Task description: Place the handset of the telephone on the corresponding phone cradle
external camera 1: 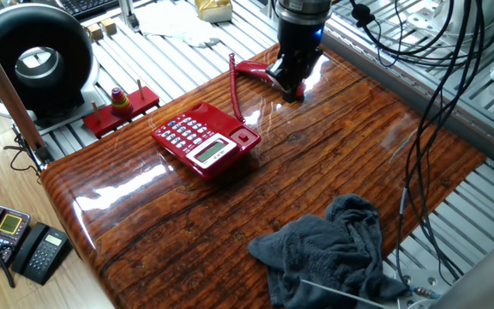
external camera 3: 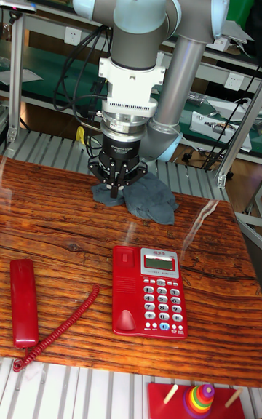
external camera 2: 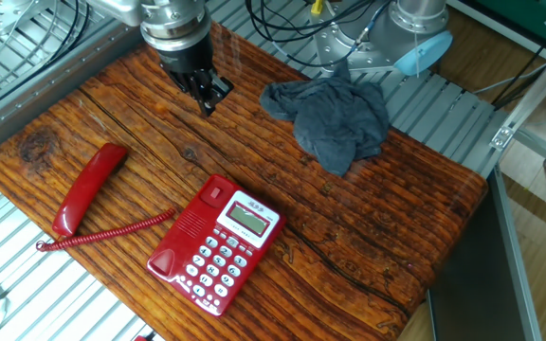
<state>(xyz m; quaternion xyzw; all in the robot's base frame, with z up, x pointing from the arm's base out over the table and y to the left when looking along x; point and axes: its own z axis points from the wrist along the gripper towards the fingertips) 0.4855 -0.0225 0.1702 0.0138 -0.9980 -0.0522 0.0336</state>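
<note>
The red telephone (external camera 2: 218, 243) sits on the wooden table with its cradle (external camera 2: 188, 230) bare; it also shows in the tall fixed view (external camera 3: 148, 292). The red handset (external camera 2: 88, 188) lies flat on the table to the left of the telephone, joined to it by a red coiled cord (external camera 2: 112, 230). In one fixed view the handset (external camera 1: 251, 69) is partly hidden behind the arm. My gripper (external camera 2: 207, 99) hangs well above the table behind the handset and the telephone, apart from both. Its fingers look shut with nothing between them (external camera 3: 116, 188).
A dark grey cloth (external camera 2: 335, 114) lies bunched on the table near the arm's base. A red toy stand with coloured rings (external camera 1: 120, 105) sits beside the table. Two dark phones (external camera 1: 15, 240) lie on the floor. Cables (external camera 1: 436, 103) hang along one table side.
</note>
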